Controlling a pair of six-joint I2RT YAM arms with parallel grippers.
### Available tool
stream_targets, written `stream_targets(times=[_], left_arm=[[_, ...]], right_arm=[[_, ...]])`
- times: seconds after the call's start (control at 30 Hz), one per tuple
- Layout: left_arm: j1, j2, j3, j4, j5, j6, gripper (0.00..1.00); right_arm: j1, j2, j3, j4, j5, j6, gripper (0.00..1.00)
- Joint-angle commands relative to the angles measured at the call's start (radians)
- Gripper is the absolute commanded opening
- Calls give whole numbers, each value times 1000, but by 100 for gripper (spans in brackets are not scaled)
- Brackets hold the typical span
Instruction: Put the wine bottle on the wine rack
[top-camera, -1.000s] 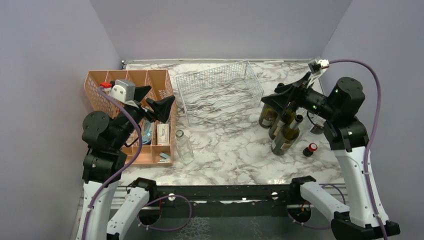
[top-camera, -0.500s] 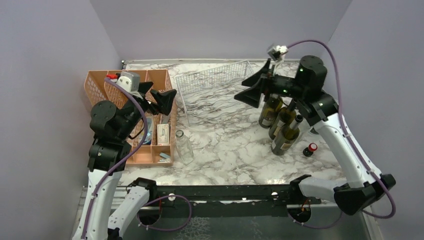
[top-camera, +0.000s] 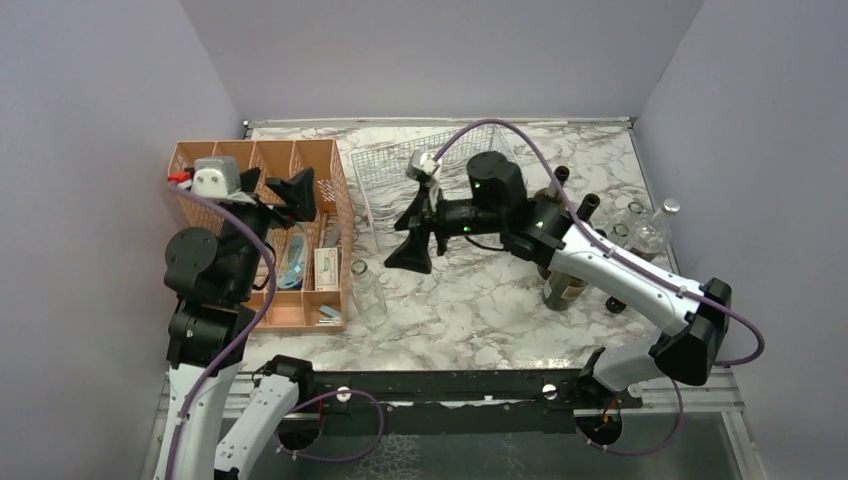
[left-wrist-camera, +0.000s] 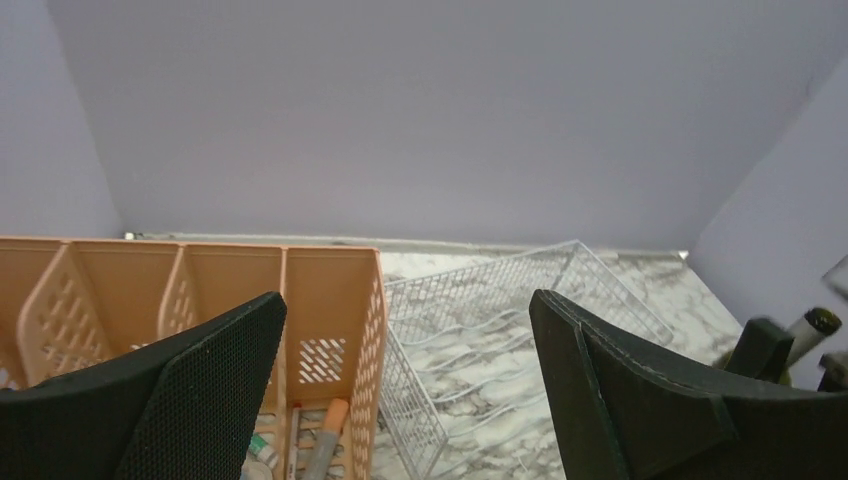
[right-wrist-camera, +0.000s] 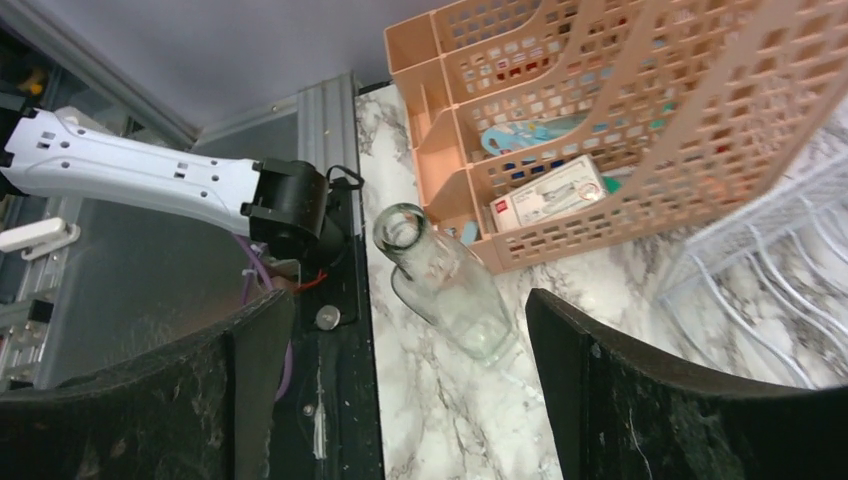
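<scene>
Top external view: the right tool (top-camera: 411, 250) hangs over the middle of the worktop (top-camera: 470, 300) with its fingers spread wide and nothing between them. A clear glass bottle (top-camera: 367, 292) stands upright just ahead of and below it, apart from both fingers. In the right wrist view the right tool (right-wrist-camera: 405, 310) frames that bottle (right-wrist-camera: 445, 290) in its gap, the open mouth facing the camera. An orange organiser (right-wrist-camera: 600, 120) lies just beyond the bottle. The wine rack (top-camera: 385, 170), a white wire grid, sits behind this tool, and dark bottles (top-camera: 565, 285) stand behind its arm. The left tool (top-camera: 300, 195) is raised over the organiser (top-camera: 255, 160), also wide and empty. In its wrist view the left tool (left-wrist-camera: 405, 320) has the rack (left-wrist-camera: 480, 310) ahead, between the fingers.
</scene>
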Motion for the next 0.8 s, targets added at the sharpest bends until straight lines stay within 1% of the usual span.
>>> stream_targets(times=[0.0, 0.07, 0.13, 0.2, 0.37, 0.43, 0.57, 0.77], left_arm=[[7, -60, -17, 54, -143, -20, 99], [6, -62, -12, 37, -152, -16, 99], [5, -68, -12, 21, -167, -18, 99], [6, -76, -26, 19, -181, -32, 99], [6, -73, -62, 35, -223, -93, 99], [6, -59, -54, 30, -209, -97, 99], [6, -39, -43, 17, -174, -98, 99], [7, -21, -43, -11, -138, -74, 99]], right_arm=[[106, 77, 14, 70, 128, -73, 88], [130, 116, 21, 84, 156, -72, 85], [158, 147, 17, 118, 215, -75, 77], [183, 176, 22, 146, 256, -97, 73], [196, 199, -13, 228, 238, -112, 69], [197, 206, -28, 250, 222, -115, 66], [204, 213, -77, 323, 195, -135, 56], [205, 194, -141, 421, 193, -172, 43]])
